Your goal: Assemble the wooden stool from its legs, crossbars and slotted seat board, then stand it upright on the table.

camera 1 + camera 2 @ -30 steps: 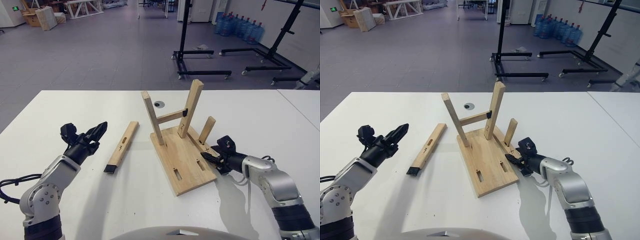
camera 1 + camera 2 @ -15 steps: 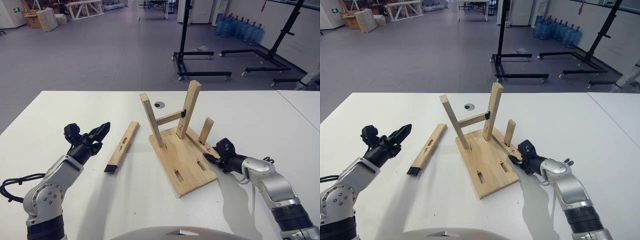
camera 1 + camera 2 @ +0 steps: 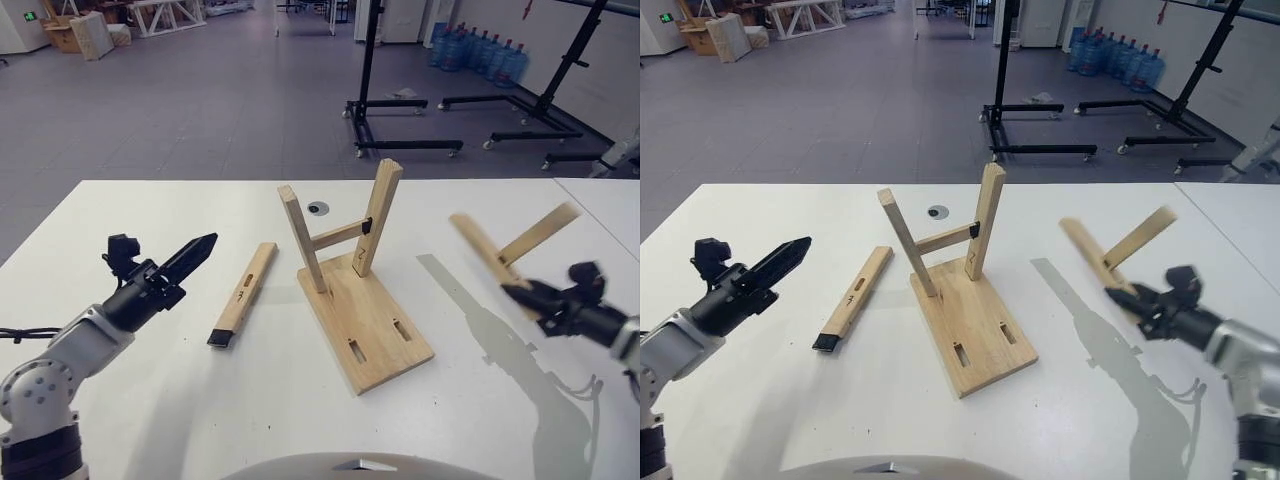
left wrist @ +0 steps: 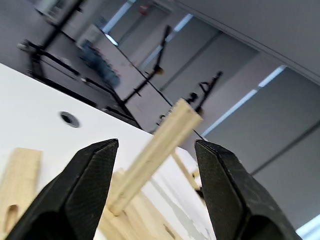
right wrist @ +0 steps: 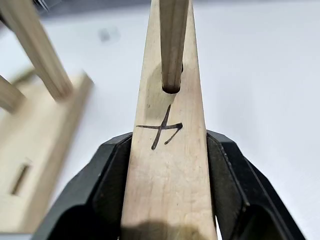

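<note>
Progress, as I read it: roughly half done. The slotted seat board (image 3: 365, 325) lies flat on the table (image 3: 250, 400) at frame centre. Two legs are seated in its far end, the left leg (image 3: 303, 238) and the taller-looking right leg (image 3: 372, 218), w/ a crossbar (image 3: 340, 234) bridging them. Both lean a bit, so I'd guess the joints aren't fully home. Two slots (image 3: 356, 350) at the near end of the board are open.

Second pair is not in yet. One loose leg (image 3: 243, 293) lies flat on the table just left of the board, centre-left of frame, slot facing up. The other leg (image 3: 480, 252) is up in the air at frame right, well apart from the board, w/ its own crossbar (image 3: 540, 232) already plugged in and sticking out toward upper right.

Right gripper (image 3: 522, 293) is clamped on that airborne leg near its lower end; the wrist view shows both fingers tight on its sides, just below the crossbar hole.

Left gripper (image 3: 200, 247) sits at frame left, above the table, fingers apart and holding nothing. It points about level, out over the loose leg, near it but not touching.

Left to do, I judge: join the loose leg to the held crossbar, seat that pair in the open slots, flip the stool upright.
</note>
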